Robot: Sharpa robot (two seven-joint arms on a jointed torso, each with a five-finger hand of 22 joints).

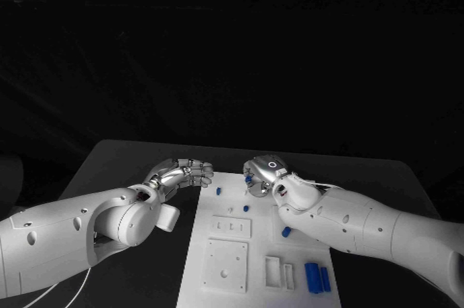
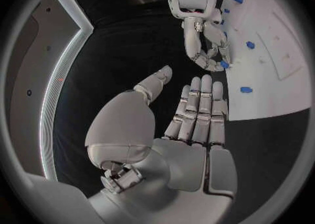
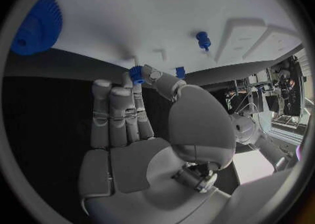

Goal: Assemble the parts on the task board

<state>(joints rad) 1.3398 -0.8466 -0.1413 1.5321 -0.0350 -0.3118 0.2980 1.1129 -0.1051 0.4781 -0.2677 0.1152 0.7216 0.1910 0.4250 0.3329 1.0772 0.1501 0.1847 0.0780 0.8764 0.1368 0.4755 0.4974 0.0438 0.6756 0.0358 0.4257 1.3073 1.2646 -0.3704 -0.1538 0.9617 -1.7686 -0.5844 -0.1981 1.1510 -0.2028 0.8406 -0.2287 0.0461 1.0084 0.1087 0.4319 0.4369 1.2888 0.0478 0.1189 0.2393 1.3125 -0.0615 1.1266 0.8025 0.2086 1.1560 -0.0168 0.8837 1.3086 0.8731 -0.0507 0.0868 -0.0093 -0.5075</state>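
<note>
Head view. White task board (image 1: 224, 254) lies mid-table, long axis running near to far. Right hand (image 1: 263, 172) sits at the board's far end with fingers curled down; a small blue part (image 1: 249, 180) shows at its fingertips. Left hand (image 1: 181, 173) rests just off the board's far-left corner, fingers bunched; I cannot tell from here if anything is in it. Other blue pieces: a small one (image 1: 219, 190) near the far-left edge, another (image 1: 247, 207) mid-board, one (image 1: 286, 232) by the right forearm, and two longer blue bars (image 1: 317, 277) at the near-right corner.

Left wrist view. Left hand (image 2: 190, 119) has fingers straight and side by side, thumb apart, palm empty, over the black table beside the board (image 2: 275, 82). Right hand (image 2: 209, 51) reaches down onto the board edge, fingertips closed on the blue part (image 2: 224, 64). A loose blue peg (image 2: 245, 89) lies close by.

Right wrist view. Right hand (image 3: 141, 124) pinches the blue part (image 3: 136, 74) between thumb and a fingertip at the board's edge (image 3: 164, 19); the rest of its fingers lie extended. A blue gear (image 3: 36, 24) and a flanged blue pin (image 3: 203, 40) sit on the board.

Judgement: the part looks like small rigid plastic, light, toothed round its side, liable to slip or twist in a tip pinch. Best held across its sides, low down, with the seating end free.
</note>
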